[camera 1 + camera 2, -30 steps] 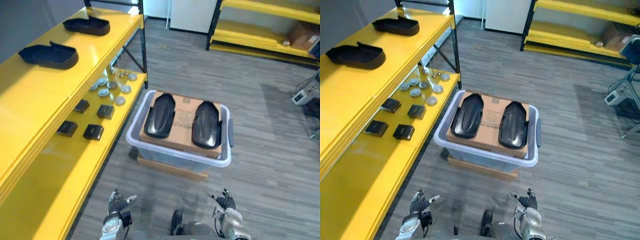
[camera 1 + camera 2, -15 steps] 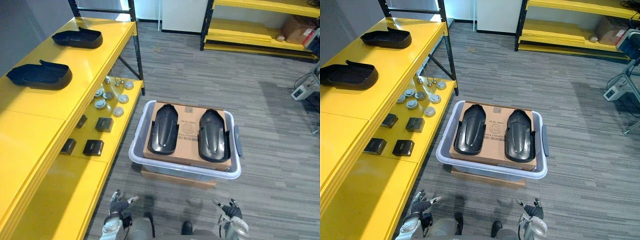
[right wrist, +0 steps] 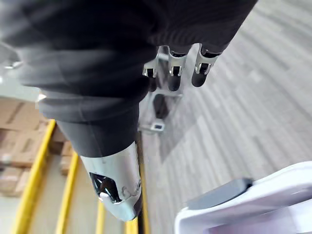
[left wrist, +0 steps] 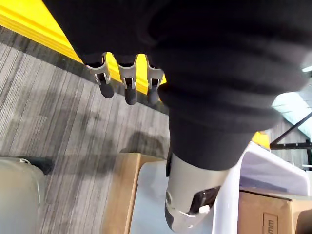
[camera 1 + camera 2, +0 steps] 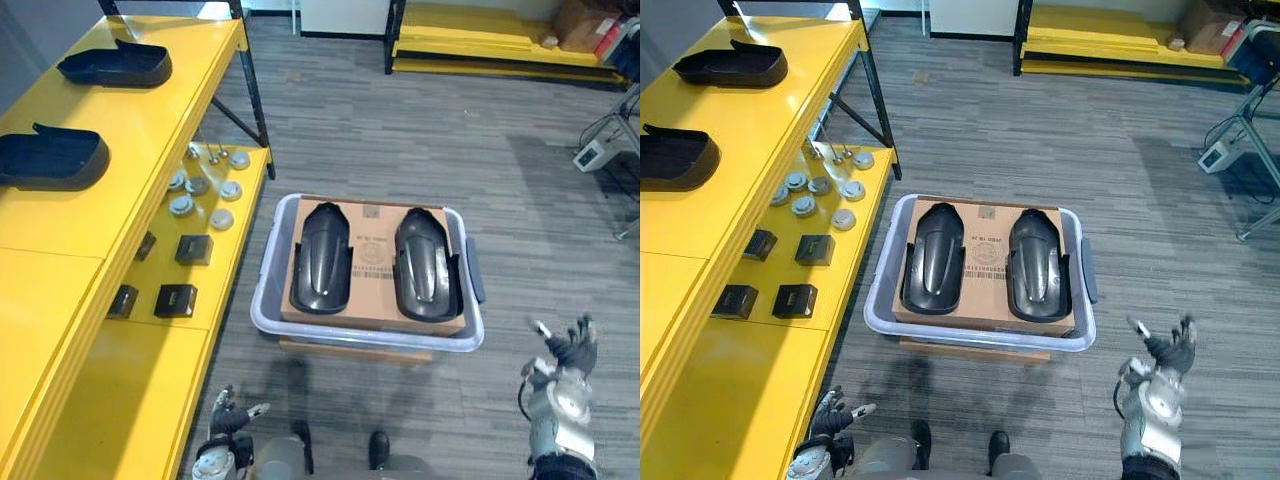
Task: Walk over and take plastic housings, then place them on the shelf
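Grey carpet floor (image 5: 400,140) runs beside a yellow shelf (image 5: 120,140). The right hand (image 5: 570,352) hovers with fingers spread and empty, near the right side of a pale bin (image 5: 262,310). The left hand (image 5: 228,418) sits low by the shelf, fingers loose and empty. 2 black plastic housings (image 5: 322,257) lie side by side on a cardboard box (image 5: 372,240) in the bin. 2 more housings (image 5: 50,160) rest on the shelf top.

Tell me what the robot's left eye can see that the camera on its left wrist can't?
Left eye view: two black housings lying on cardboard in the bin, two more housings on the yellow shelf, small parts on the lower level, and the open right hand. Left wrist view: the fingers of the left hand from very close, straight, dark tips over the floor. Both: the left hand, the shelf's yellow edge, the bin and the grey floor.
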Controlling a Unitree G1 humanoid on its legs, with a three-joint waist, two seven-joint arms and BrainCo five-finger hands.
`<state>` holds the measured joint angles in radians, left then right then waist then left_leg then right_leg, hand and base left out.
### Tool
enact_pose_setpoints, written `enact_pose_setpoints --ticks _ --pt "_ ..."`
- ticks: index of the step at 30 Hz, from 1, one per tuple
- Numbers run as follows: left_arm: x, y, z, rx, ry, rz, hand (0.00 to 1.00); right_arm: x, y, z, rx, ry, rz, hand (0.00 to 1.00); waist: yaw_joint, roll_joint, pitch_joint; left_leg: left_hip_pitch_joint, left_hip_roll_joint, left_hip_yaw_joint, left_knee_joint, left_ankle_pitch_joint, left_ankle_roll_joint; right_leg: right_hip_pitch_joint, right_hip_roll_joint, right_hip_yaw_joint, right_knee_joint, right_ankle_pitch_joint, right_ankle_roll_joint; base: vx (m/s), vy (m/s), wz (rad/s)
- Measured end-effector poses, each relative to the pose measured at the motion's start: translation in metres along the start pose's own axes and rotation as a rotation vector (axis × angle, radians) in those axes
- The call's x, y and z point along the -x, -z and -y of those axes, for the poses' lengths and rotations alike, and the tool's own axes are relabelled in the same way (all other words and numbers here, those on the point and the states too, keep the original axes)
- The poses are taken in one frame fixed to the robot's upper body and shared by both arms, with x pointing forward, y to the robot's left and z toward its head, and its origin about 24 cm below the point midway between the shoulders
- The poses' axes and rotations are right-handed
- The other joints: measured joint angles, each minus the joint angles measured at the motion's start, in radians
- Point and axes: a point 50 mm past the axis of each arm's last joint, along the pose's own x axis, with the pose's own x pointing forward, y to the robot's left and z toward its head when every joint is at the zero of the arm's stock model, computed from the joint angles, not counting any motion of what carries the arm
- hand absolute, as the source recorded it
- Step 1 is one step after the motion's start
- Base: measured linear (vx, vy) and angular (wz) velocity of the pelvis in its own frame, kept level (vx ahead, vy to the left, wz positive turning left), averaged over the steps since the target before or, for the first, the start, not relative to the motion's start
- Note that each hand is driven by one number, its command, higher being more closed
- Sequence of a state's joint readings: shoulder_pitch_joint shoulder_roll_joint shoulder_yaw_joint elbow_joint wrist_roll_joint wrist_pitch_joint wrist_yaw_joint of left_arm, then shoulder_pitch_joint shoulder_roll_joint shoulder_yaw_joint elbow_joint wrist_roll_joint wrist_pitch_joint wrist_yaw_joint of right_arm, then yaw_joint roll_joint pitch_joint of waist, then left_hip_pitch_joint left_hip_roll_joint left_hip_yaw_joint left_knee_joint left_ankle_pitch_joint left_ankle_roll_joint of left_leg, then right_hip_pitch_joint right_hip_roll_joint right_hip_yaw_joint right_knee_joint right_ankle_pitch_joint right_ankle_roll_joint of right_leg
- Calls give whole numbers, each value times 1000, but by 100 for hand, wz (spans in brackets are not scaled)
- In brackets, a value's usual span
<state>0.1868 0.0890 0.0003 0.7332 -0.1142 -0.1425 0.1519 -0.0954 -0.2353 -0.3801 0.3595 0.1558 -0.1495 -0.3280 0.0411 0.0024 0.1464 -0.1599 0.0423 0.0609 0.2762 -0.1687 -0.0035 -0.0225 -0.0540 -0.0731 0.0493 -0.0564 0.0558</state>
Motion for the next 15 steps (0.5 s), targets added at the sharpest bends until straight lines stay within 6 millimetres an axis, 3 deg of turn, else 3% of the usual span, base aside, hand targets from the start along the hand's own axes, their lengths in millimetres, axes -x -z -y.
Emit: enact_pose_setpoints --ticks 6,8,10,15 --pt "3 3 9 -28 41 -4 0 -20 -9 -42 161 -102 13 0 1 14 5 -10 -20 -18 -41 37 13 -20 -19 -12 -1 10 6 -38 3 8" --pt "4 0 17 -33 68 21 0 -32 -16 -53 186 -108 7 0 2 33 20 -29 -28 -30 -63 61 17 -45 -22 -15 -1 28 13 -103 17 14" --pt "4 -4 20 -30 76 38 0 -40 -21 -61 187 -99 -9 0 7 47 40 -47 -31 -34 -71 79 23 -64 -30 -15 -3 47 13 -134 46 11" --pt "4 -4 20 -17 63 39 0 -53 -28 -72 193 -70 -54 0 19 52 82 -94 -52 -61 -100 132 28 -112 -39 -32 -8 81 19 -158 37 14"
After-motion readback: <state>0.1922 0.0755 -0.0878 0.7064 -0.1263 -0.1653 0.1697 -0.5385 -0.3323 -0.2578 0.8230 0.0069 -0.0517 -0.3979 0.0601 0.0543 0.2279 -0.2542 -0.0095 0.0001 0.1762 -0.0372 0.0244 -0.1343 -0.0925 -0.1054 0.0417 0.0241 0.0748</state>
